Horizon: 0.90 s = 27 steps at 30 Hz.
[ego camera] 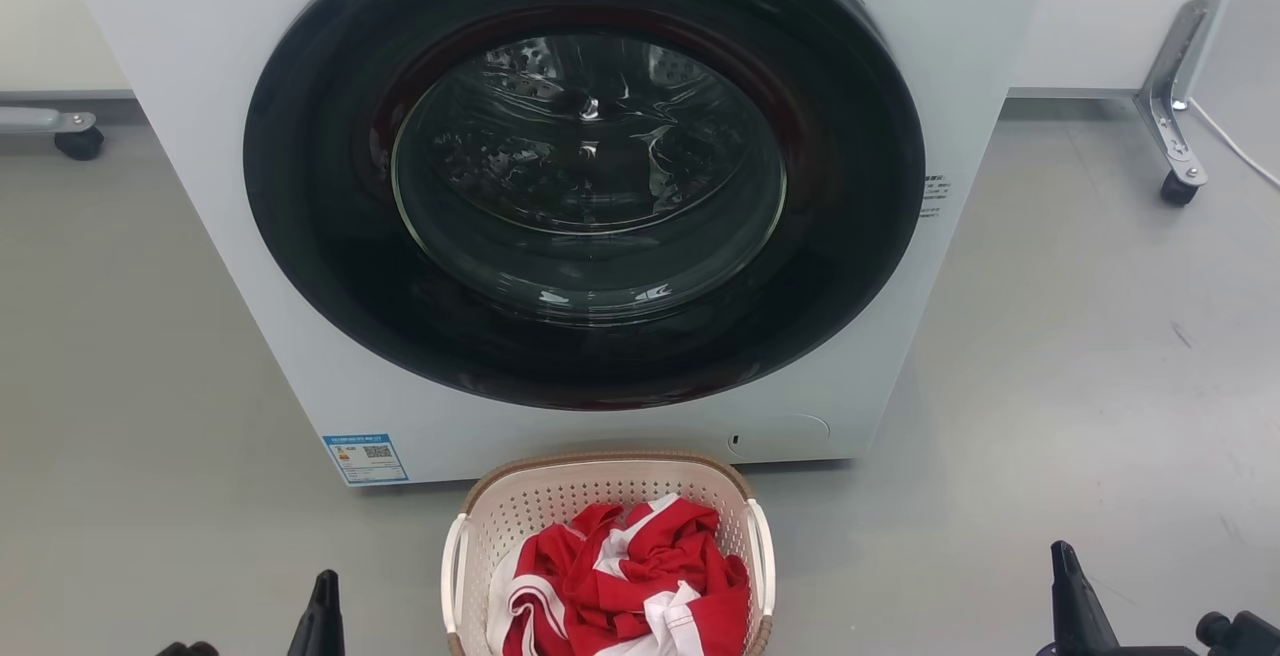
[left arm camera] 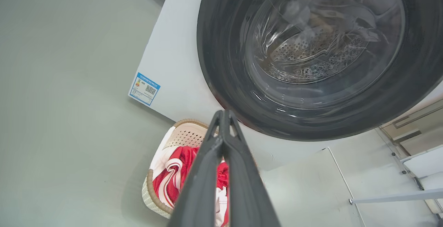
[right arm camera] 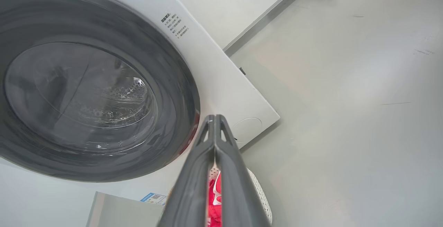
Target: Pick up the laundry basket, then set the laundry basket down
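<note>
The smooth pale grey floor [ego camera: 1050, 356] carries a white front-loading washing machine with a round dark glass door [ego camera: 960, 56]. Just in front of it stands a cream-white perforated plastic laundry basket with a brown woven-look rim [ego camera: 600, 462]. A black caster wheel of a grey metal frame [ego camera: 78, 143] rests far left, and another black caster wheel [ego camera: 1178, 188] far right.

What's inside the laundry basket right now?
A crumpled red-and-white cloth lies in the laundry basket. The basket's bottom, and anything under the cloth, is covered.

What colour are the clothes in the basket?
Red with white stripes; the clothes in the laundry basket show best in the head view.
</note>
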### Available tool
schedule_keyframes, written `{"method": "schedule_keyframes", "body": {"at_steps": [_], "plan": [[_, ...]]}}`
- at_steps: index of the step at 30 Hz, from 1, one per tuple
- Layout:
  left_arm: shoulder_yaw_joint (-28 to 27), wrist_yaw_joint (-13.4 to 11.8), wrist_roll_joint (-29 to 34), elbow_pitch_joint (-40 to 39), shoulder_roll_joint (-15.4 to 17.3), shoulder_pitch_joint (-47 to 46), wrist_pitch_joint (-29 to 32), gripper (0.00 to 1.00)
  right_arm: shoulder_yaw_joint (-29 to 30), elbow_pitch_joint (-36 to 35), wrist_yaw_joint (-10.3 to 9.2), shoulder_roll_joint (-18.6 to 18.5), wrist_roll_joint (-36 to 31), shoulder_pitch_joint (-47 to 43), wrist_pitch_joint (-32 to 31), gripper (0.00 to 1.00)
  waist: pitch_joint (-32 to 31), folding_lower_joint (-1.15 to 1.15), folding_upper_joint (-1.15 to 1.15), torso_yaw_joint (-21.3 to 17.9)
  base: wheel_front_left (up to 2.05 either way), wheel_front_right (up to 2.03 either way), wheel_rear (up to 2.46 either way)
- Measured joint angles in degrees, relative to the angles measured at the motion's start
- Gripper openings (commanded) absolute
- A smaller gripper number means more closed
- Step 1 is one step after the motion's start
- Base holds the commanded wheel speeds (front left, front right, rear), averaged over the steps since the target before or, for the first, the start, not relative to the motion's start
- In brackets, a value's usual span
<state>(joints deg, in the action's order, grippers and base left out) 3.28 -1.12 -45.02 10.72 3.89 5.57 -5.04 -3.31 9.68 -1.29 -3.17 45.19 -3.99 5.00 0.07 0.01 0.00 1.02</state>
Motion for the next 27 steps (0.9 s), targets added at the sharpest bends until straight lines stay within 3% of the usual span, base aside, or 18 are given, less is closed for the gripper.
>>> {"method": "schedule_keyframes", "body": {"at_steps": [27], "plan": [[-4.43,4.16,-23.36,3.26,-0.55,-4.91,5.97,0.00,5.43,3.64,4.09,0.36,23.38,4.69,-5.80,0.00,0.01,0.00,0.00,-0.51,0.00,0.00,0.00]]}}
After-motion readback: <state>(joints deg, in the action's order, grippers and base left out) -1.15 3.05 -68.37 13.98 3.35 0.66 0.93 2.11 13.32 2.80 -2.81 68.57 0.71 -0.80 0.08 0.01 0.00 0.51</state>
